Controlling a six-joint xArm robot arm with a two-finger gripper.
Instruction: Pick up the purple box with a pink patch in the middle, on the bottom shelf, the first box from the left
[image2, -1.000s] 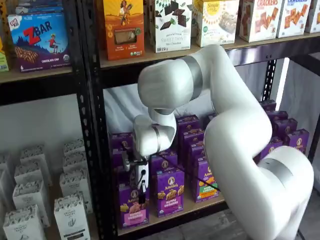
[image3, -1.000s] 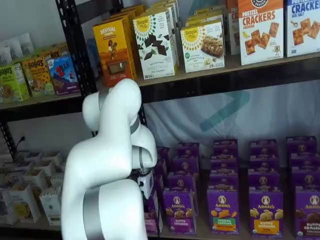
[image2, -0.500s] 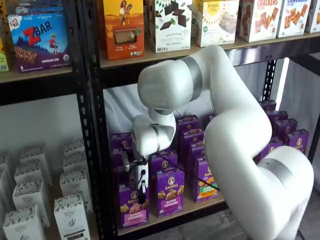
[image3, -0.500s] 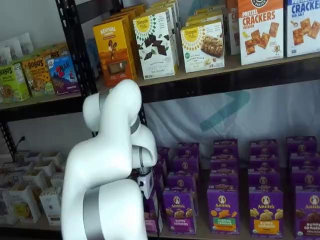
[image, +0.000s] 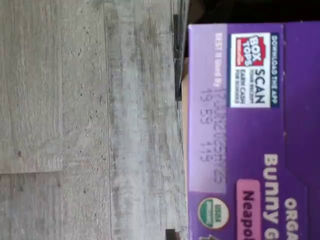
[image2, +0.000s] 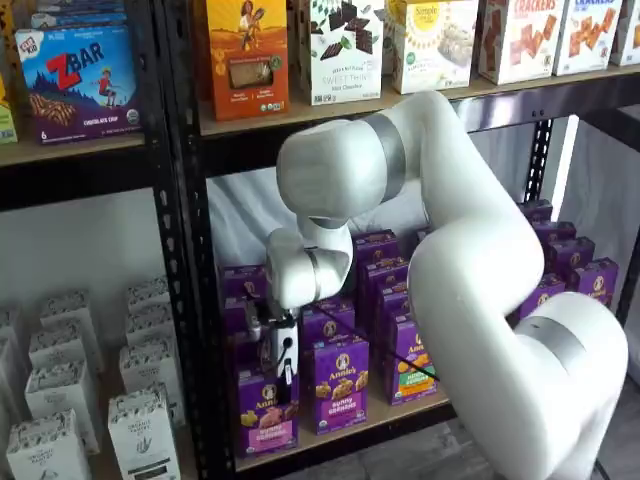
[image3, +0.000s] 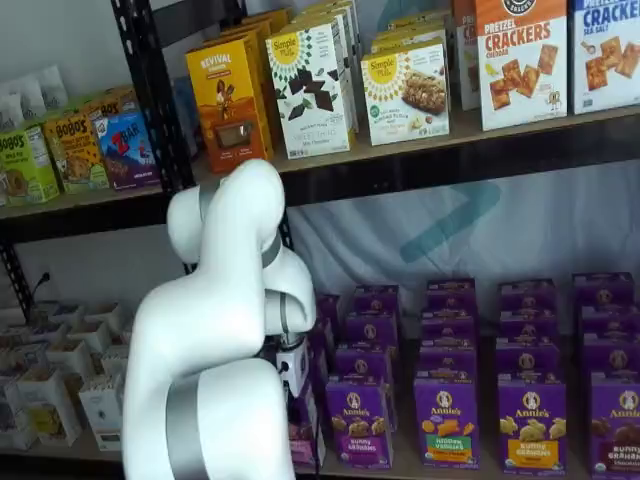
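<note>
A: Location of the purple box (image2: 265, 412)?

B: It stands upright at the front left end of the bottom shelf (image2: 330, 435), just beside the black rack post (image2: 195, 300). A pink band crosses its front under the snack pictures. In the wrist view its top panel (image: 252, 130) fills one side of the picture, with a Box Tops patch, a date stamp and a pink label visible; grey plank floor (image: 90, 120) fills the rest.

A: Neighbours?

B: A same-size purple carton (image2: 338, 385) with a purple label stands touching or just beside it, and further along that front row a carton with a green-and-orange panel (image2: 408, 362). More purple cartons sit in rows behind.

A: State of the pincer?

B: The pincer (image2: 282, 385) hangs from the white wrist directly over the box, its dark fingers down at the box's top. Seen side-on; I cannot tell how wide the fingers stand or whether they grip the carton. In a shelf view the arm (image3: 215, 340) hides them altogether.

A: Surroundings?

B: The shelf above carries an orange carton (image2: 247, 55) and white cartons. White cartons (image2: 140, 425) fill the bay beside the post.
</note>
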